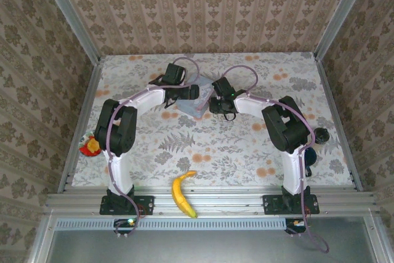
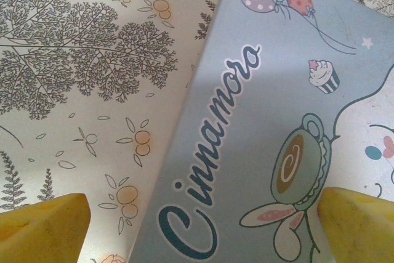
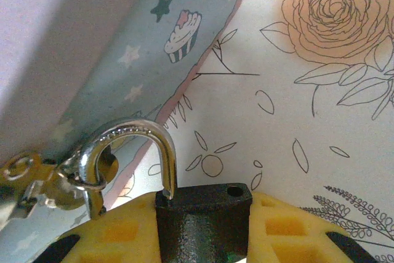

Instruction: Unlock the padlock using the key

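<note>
Between patterned walls (image 1: 203, 10), a floral-print table (image 1: 209, 152)

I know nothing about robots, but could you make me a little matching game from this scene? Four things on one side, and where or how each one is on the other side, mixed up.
Things:
1. padlock
2. banana
3. pale blue tin
4. left fingers

Places or states:
A. lying at the near edge of the table
B. spread wide apart, holding nothing
C. clamped between the yellow right fingers
D. in the middle of the table

Pairs: 1-C, 2-A, 3-D, 4-B.
</note>
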Robot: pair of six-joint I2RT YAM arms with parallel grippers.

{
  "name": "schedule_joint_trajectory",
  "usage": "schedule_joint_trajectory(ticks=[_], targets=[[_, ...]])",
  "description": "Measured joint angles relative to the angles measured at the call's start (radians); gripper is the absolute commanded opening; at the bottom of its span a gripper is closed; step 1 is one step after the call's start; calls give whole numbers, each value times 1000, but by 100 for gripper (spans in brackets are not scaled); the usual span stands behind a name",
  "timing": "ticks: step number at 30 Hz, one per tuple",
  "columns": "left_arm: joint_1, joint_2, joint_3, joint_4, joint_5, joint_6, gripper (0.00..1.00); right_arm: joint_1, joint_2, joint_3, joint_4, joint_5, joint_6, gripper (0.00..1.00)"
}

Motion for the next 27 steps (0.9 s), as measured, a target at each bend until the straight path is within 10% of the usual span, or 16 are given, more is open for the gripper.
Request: schedule_joint_trajectory(ticks=[27], targets=[[-11,-5,-37,71,48,-13,79,-56,-34,-160,304,-95,279,0]])
